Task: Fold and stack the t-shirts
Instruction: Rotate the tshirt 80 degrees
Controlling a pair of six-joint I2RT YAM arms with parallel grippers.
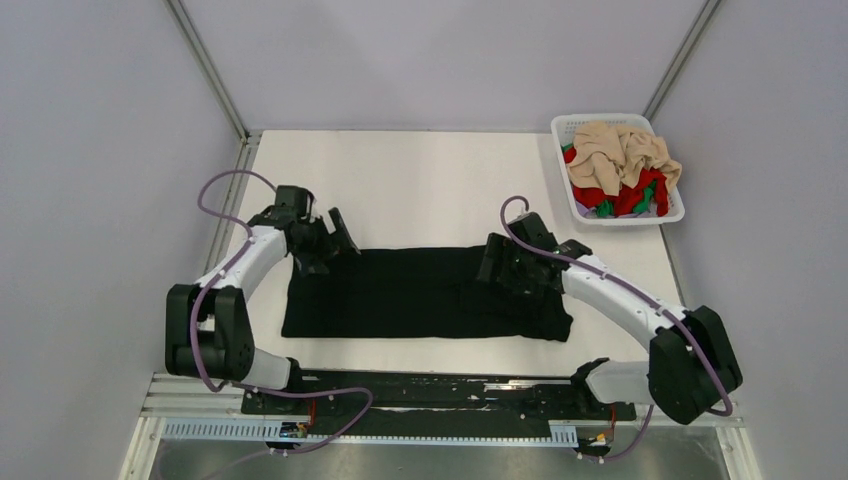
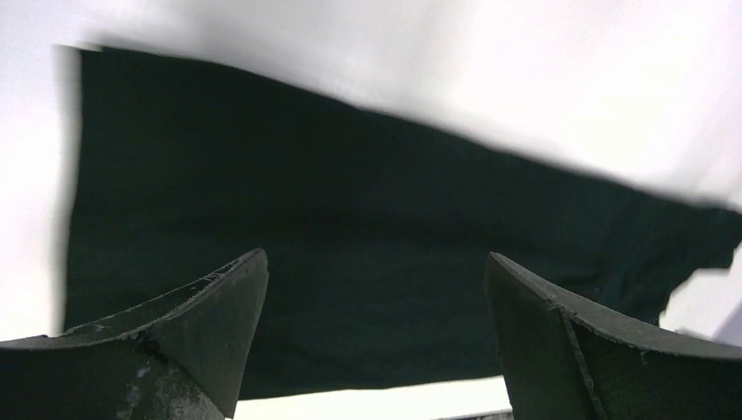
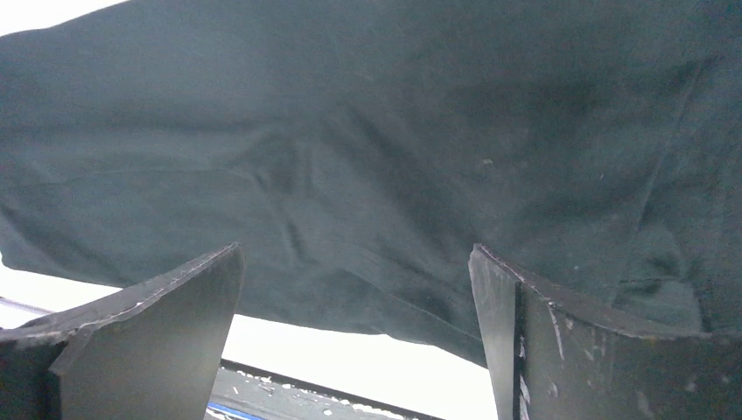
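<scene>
The black t-shirt (image 1: 420, 293) lies flat on the white table as a wide folded band. It fills about half of the left wrist view (image 2: 350, 219) and most of the right wrist view (image 3: 394, 149). My left gripper (image 1: 322, 245) hovers over the shirt's far left corner, open and empty, as the left wrist view (image 2: 376, 271) shows. My right gripper (image 1: 508, 268) hovers over the shirt's right part, open and empty, as the right wrist view (image 3: 354, 262) shows. The beige (image 1: 620, 152), red (image 1: 625, 198) and green (image 1: 648, 195) t-shirts lie crumpled in the basket.
The white lattice basket (image 1: 565, 125) stands at the table's far right corner. Grey walls enclose the white table (image 1: 420, 180). A metal rail (image 1: 440, 385) with the arm bases runs along the near edge.
</scene>
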